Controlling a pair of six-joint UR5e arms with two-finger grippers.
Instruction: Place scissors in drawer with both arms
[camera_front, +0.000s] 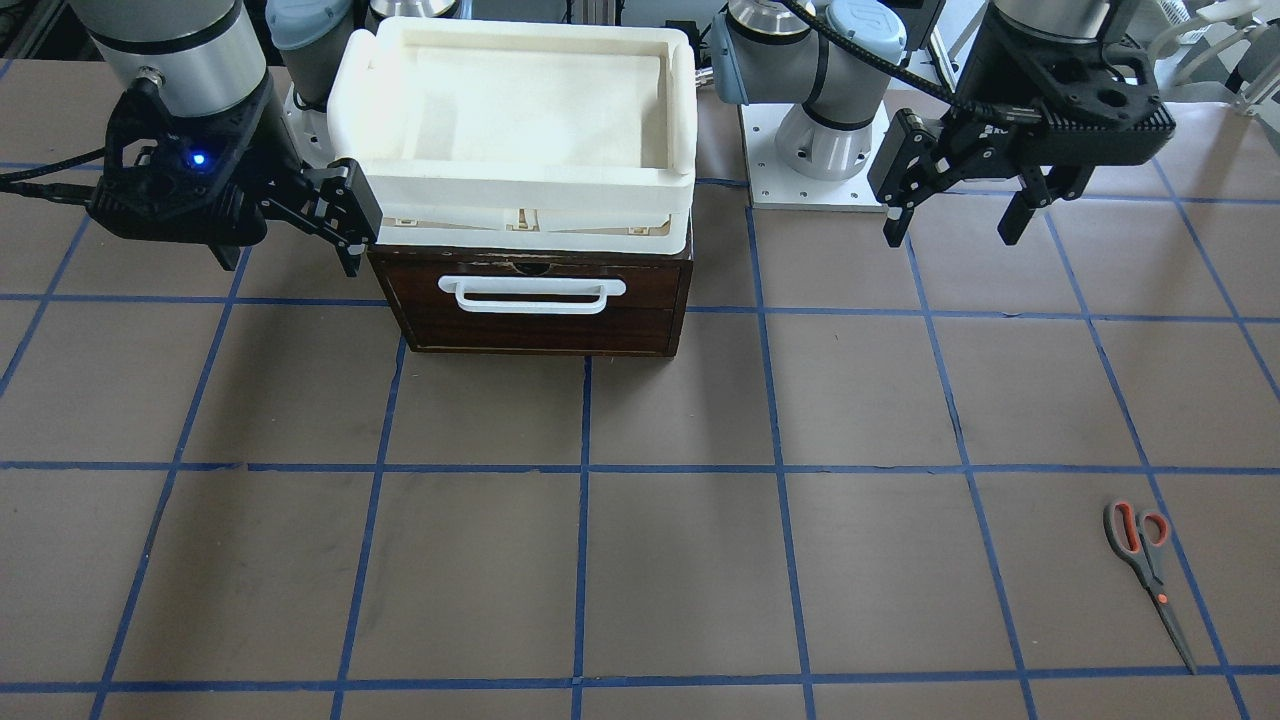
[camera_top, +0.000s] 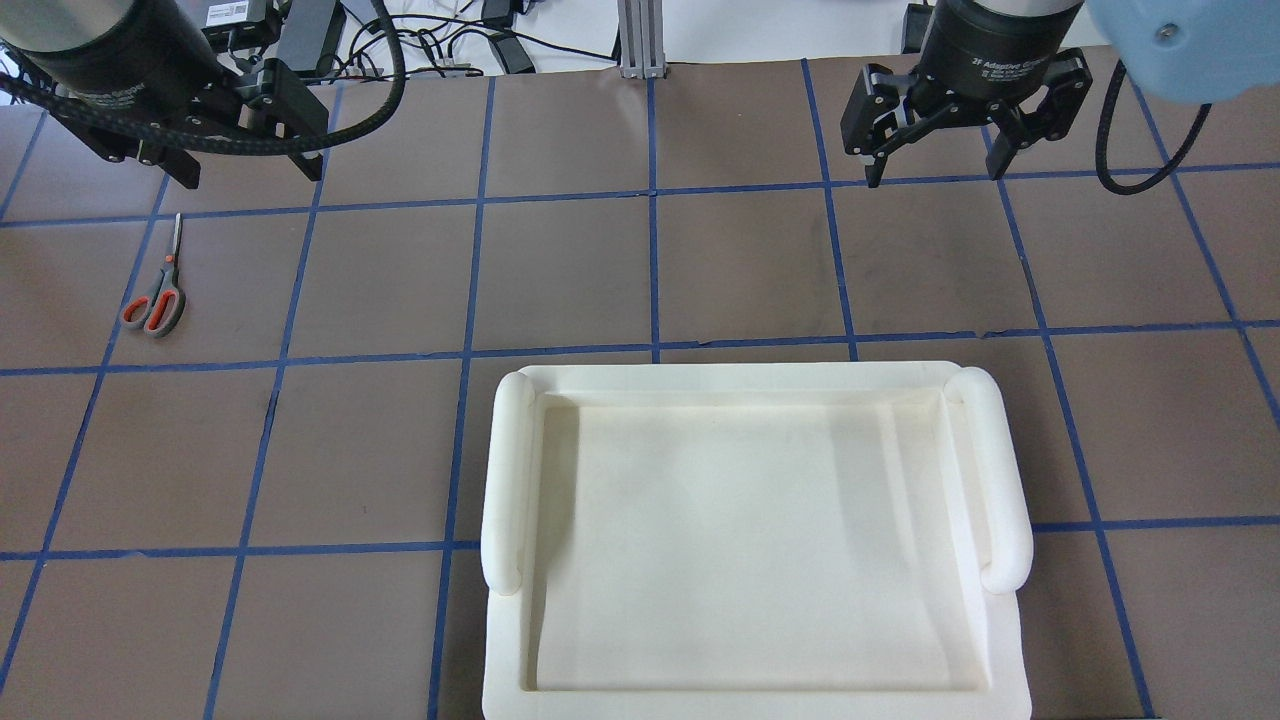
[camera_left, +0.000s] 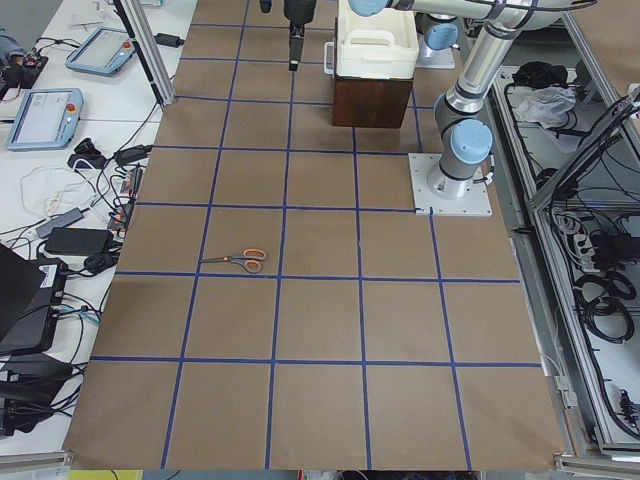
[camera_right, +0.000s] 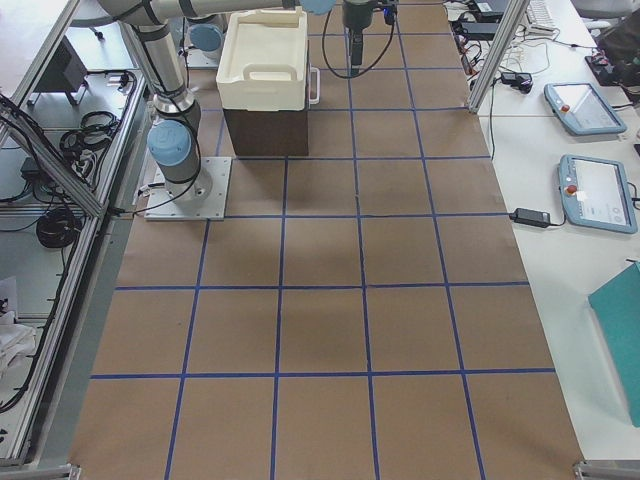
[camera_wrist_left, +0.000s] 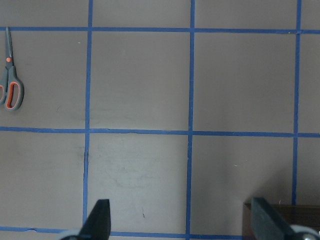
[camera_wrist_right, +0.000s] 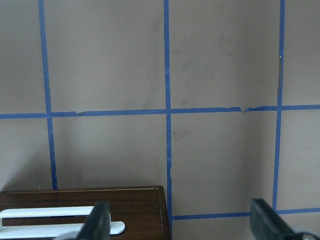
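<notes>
On your far left, the scissors (camera_top: 160, 290) lie flat on the counter (camera_top: 640, 270), blades seemingly closed and pointing away from the robot, well apart from everything else. Expect them to be light, stiff and thin. The slick blades sit flush to the surface, so pinch across the thicker plastic loops or just behind the orange pivot, where there is height to bite. The left tool (camera_front: 952, 230) hovers above the counter with its fingers spread and nothing between them. Moving to the middle, the overhead view shows you only the white foam tray (camera_top: 505, 470). The front-facing view reveals the drawer (camera_front: 540, 330) beneath it, pushed in, with its white bar handle (camera_front: 532, 293) facing away from the robot. On the right, the right tool (camera_top: 935, 175) is likewise spread wide and empty. Its wrist view catches the drawer's corner and handle end just below, which the overhead view hides.
</notes>
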